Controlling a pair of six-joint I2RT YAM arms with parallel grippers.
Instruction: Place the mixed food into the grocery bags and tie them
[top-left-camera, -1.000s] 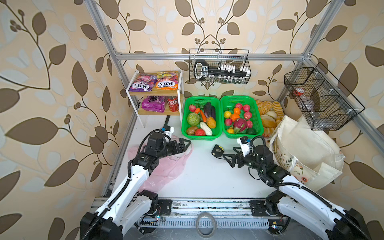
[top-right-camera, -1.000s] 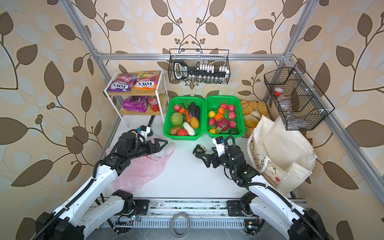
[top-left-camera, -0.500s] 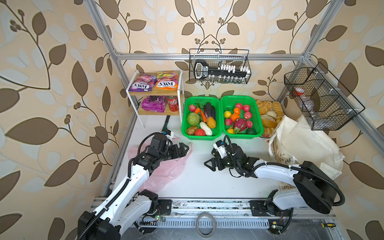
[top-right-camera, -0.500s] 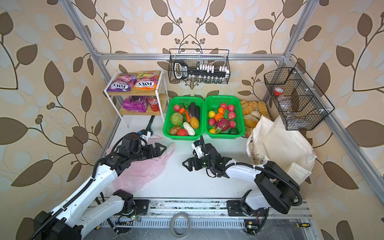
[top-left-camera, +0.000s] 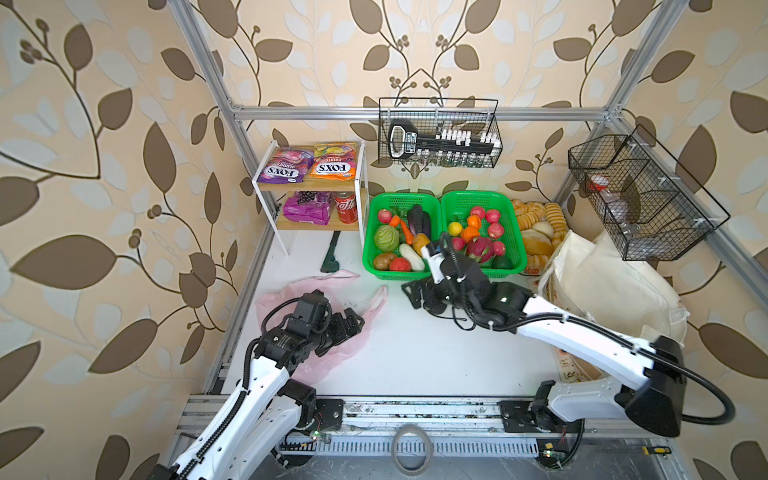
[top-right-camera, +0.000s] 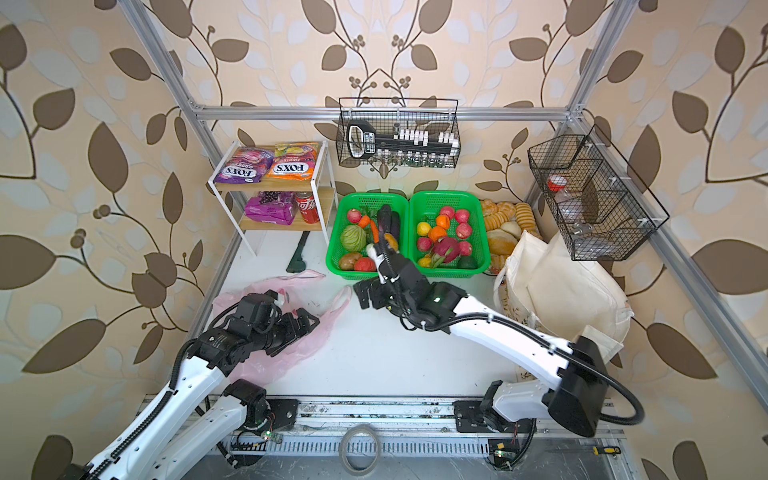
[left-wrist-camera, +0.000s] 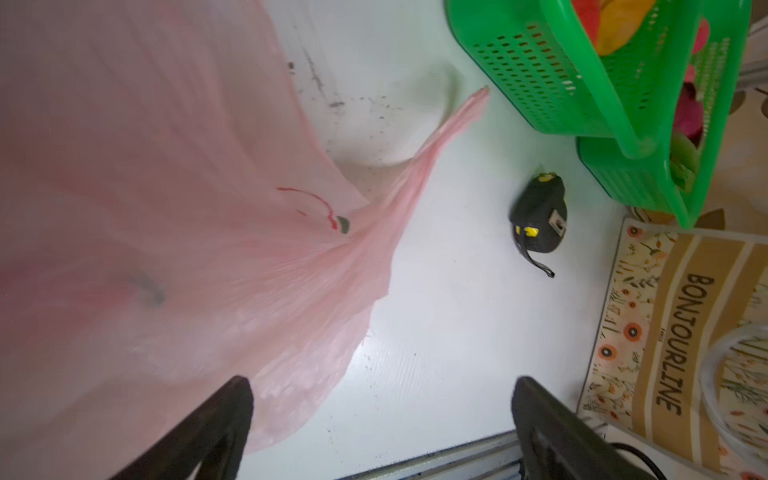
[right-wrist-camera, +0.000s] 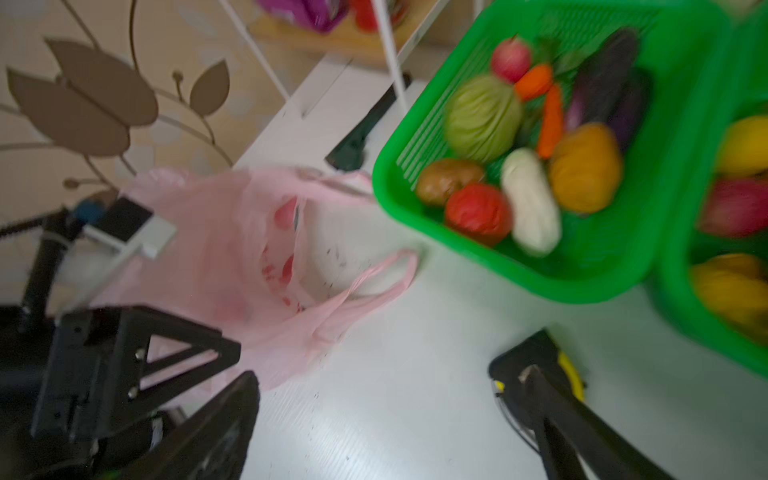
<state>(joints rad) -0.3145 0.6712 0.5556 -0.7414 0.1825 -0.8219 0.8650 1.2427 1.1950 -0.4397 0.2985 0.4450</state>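
The left gripper (top-left-camera: 351, 321) is positioned over the pink plastic bag (top-left-camera: 272, 301), which lies crumpled on the left part of the white tabletop (top-left-camera: 415, 357) with one loop handle extended toward the green baskets (top-left-camera: 440, 199). In the left wrist view its jaws are spread wide with nothing between them; one finger overlaps the edge of the bag, and contact cannot be determined. The right gripper (top-left-camera: 411, 291) is reached across the middle of the tabletop, just in front of the baskets and near the bag handle. Its jaws are also spread wide and empty. In the right wrist view one finger lies in front of a black-and-yellow tape measure (right-wrist-camera: 569, 374) on the tabletop. The cream tote (top-left-camera: 602, 282) stands at the right edge, well apart from the pink bag. The dragon fruit (top-left-camera: 480, 249), lemon (top-left-camera: 455, 227) and orange (top-left-camera: 471, 233) are in the right-hand basket. The purple packet (top-left-camera: 307, 210) and red soda can (top-left-camera: 346, 206) sit on the lower shelf level, and the orange FOX'S pouch (top-left-camera: 334, 166) lies on the upper level.
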